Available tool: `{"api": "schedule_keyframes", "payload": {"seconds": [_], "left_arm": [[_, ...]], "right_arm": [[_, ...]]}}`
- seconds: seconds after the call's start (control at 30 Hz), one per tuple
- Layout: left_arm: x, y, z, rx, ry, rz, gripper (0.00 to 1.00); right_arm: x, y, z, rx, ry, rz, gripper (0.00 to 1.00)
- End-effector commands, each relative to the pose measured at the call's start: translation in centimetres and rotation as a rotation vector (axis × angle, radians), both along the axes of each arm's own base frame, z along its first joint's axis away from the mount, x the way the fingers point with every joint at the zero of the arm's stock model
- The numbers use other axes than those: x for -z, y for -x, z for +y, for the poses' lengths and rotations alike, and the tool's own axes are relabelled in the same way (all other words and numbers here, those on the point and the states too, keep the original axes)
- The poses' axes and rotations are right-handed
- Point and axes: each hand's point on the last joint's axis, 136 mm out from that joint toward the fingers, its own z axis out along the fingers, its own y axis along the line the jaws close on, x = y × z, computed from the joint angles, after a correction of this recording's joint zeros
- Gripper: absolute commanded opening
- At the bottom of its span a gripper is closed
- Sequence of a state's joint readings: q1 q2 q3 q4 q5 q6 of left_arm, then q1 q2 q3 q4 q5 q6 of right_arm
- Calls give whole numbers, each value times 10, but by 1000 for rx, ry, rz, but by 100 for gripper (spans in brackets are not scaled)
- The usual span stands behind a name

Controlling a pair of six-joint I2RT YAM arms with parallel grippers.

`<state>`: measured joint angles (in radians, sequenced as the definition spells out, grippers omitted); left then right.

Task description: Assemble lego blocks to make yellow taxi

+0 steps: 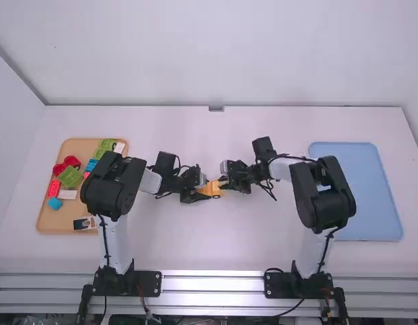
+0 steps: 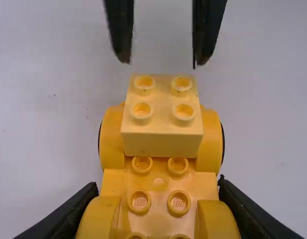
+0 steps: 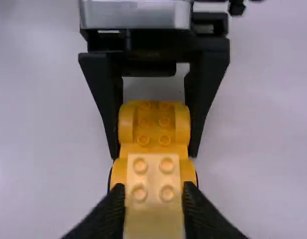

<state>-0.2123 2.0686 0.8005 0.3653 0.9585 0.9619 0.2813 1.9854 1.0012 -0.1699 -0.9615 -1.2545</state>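
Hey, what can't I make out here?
- Left wrist view: one end of the yellow car, cut off by the bottom edge.
- Right wrist view: the jaws of the right gripper, blurred.
- High view: part of the tan tray, behind the left arm; the dark-and-white piece's pattern, too small.

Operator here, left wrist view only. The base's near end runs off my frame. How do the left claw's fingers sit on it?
Observer: Right wrist view shows the left claw from the front: one finger along each side of the yellow base.
Operator: Copy. Where are the loose blocks?
Observer: High view: in the brown tray, on the left of the table. A green block and a red block are among them.
Operator: Opposite side?
Observer: A blue tray, right of the arms.
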Motion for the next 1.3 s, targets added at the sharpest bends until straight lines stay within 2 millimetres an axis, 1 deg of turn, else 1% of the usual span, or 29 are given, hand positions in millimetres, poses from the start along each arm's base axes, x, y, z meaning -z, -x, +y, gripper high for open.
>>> {"api": "schedule_keyframes", "payload": {"seconds": [0.0, 0.03, 0.1, 0.17, 0.3, 0.4, 0.5, 0.63, 0.73, 0.8, 0.97, 1.03, 1.1, 1.2, 1.27], "left_arm": [[15, 4, 5, -21, -36, 40, 48], [15, 4, 5, -21, -36, 40, 48], [15, 4, 5, -21, -36, 40, 48], [15, 4, 5, -21, -36, 40, 47], [16, 4, 5, -22, -36, 42, 47], [16, 4, 5, -21, -36, 43, 47], [16, 4, 5, -21, -36, 43, 47], [16, 4, 5, -21, -36, 42, 46], [15, 4, 5, -22, -35, 39, 46], [15, 4, 5, -22, -36, 38, 46], [15, 4, 5, -22, -36, 38, 46], [15, 3, 5, -22, -34, 36, 45], [15, 3, 5, -23, -34, 33, 45], [14, 1, 5, -33, -29, 38, 45], [13, 0, 5, -38, -27, 37, 45]], "right_arm": [[-6, -3, 6, 18, 31, -17, 13], [-1, -4, 7, 31, 66, -17, 9], [11, -3, 9, 53, 142, -16, 6], [14, -1, 12, 44, 166, -25, 5], [14, 6, 21, 14, 168, -35, 4], [15, 8, 22, 8, 172, -34, 4], [18, 8, 19, 17, 196, -32, 5], [27, 8, 8, 39, 263, -18, 5], [33, 11, 3, 43, 297, -15, 4], [41, 16, -3, 46, 322, -10, 4], [50, 23, -12, 53, 357, 23, 3], [54, 25, -13, 49, 364, 39, 4], [62, 26, -13, 47, 377, 49, 3], [71, 27, -8, 30, 394, 66, 0], [76, 25, -8, 24, 413, 82, 0]]}}
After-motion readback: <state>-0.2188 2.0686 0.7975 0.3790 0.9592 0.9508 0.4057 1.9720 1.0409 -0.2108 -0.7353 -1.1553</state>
